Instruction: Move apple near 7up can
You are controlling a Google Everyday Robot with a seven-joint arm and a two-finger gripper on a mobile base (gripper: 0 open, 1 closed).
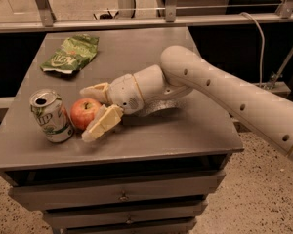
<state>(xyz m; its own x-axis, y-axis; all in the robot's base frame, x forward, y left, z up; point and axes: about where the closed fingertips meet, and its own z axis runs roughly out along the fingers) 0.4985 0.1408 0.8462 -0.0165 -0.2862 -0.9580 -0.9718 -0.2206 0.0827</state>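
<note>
Apple [82, 112] round, beside upright 7up can [51, 117] | hand [86, 115] open beside it

Single camera: it looks down from above and in front of the table [195, 145], facing its far edge and the railing [136, 22] beyond. Range is fairly close, with the whole top and the drawers [122, 196] in frame. The arm [224, 89] enters from the right edge. The gripper [92, 112], open beside the apple [83, 112], sits left of centre.
</note>
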